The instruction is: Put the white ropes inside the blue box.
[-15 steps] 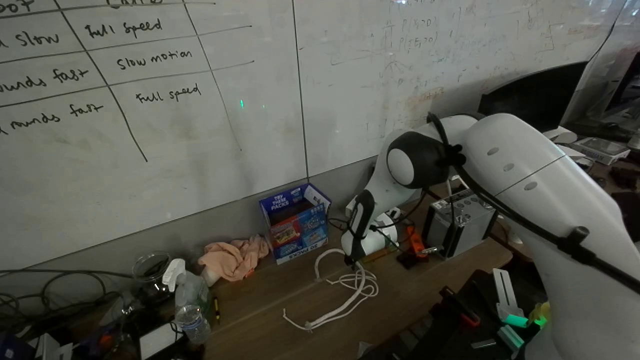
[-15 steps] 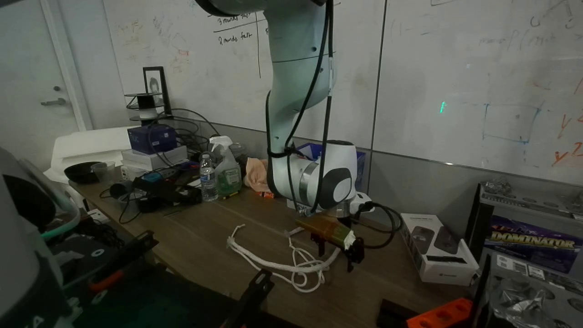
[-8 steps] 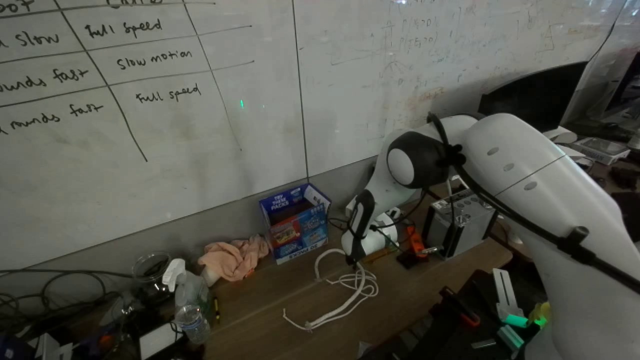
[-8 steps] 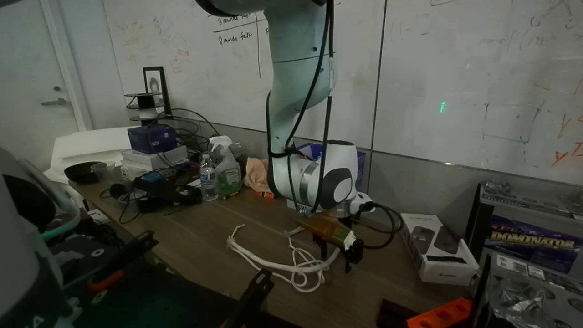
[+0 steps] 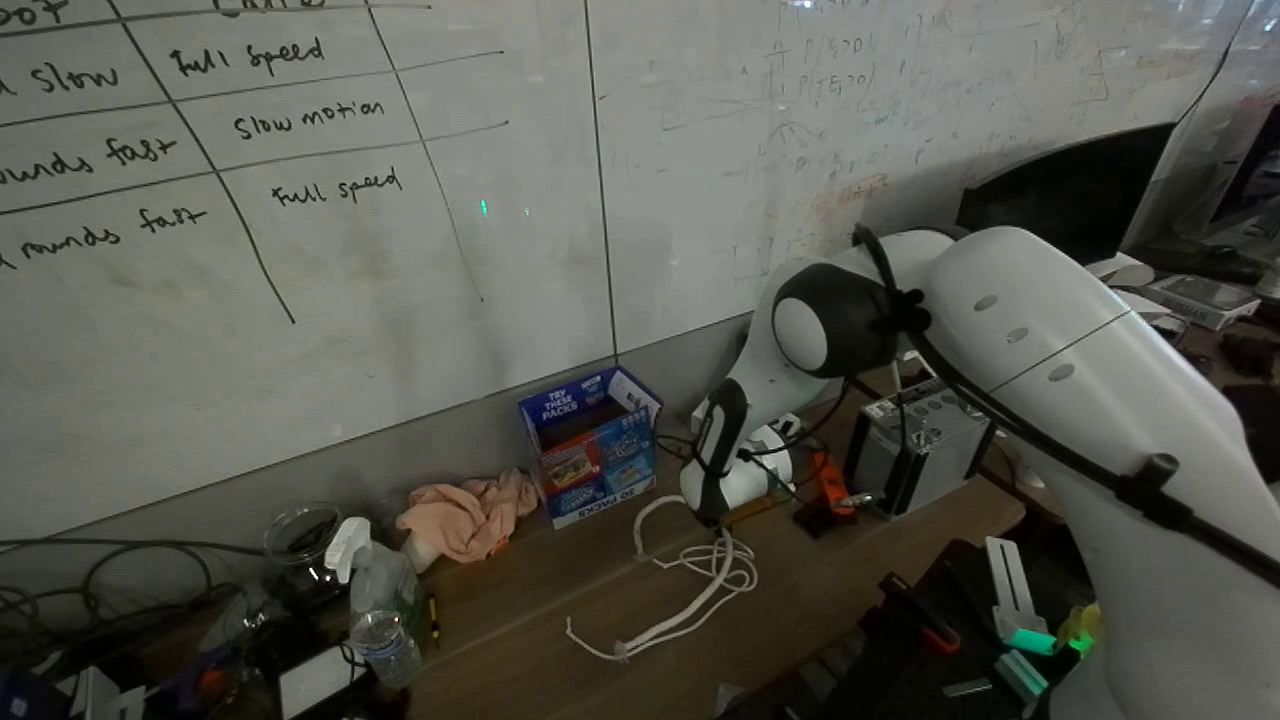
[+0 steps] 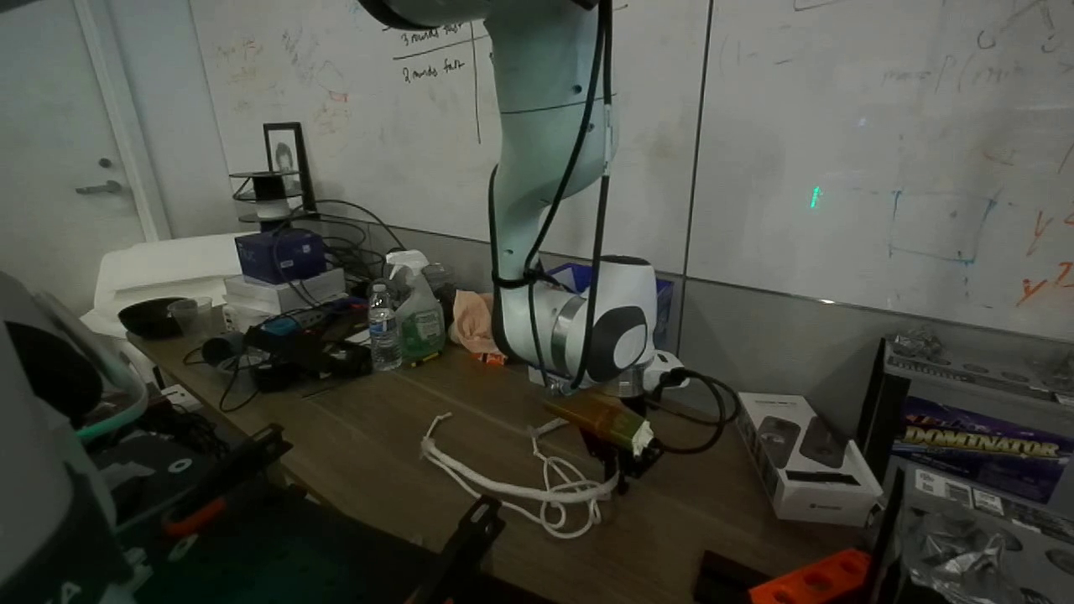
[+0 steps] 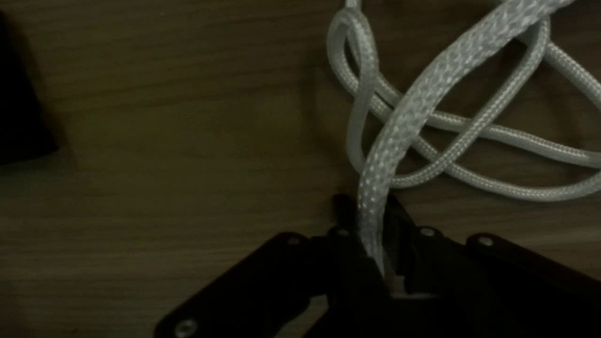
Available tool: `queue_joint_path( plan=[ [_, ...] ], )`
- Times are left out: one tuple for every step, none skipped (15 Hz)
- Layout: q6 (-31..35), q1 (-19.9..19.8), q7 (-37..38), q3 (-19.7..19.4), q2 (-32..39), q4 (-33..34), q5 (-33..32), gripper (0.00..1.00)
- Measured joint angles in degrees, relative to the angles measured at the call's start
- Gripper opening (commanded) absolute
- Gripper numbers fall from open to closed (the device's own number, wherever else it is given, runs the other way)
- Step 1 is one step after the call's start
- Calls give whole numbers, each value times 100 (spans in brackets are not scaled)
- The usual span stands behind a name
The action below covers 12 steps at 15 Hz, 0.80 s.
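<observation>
The gripper [image 7: 371, 211] holds the ropes [image 7: 420, 105] by a thick length; the remainder lies on the desk [image 5: 530, 600]. The box [image 5: 600, 460] stands up and left of the gripper in an exterior view; the held length extends roughly crosswise. Next, presumably: lift, carry boxward.

We point the gripper [image 7: 371, 206] downward, its jaws clamped to a narrow gap. Our wrist [image 6: 625, 315] sits just above it; our bent arm [image 5: 1000, 315] rises above both.
</observation>
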Motion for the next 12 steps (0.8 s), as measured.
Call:
queue_joint_path(
  plan=[
    [-41, 29, 13, -25, 0, 14, 0, 0],
    [-85, 70, 32, -66, 1, 26, 0, 3],
    [-150, 112, 48, -108, -3, 40, 0, 3],
    [-239, 155, 66, -144, -17, 59, 0, 3],
    [-364, 197, 83, -169, -54, 82, 0, 3],
    [-503, 242, 97, -183, -124, 104, 0, 3],
    [-666, 285, 101, -184, -226, 129, 0, 3],
    [-859, 335, 102, -182, -369, 156, -1, 3],
    [-1092, 388, 103, -173, -557, 183, -1, 3],
    [-1352, 443, 103, -162, -775, 216, -1, 3],
    [-1593, 504, 105, -159, -1005, 247, -2, 3],
    [-1814, 567, 117, -159, -1231, 282, -5, 3]
  ],
)
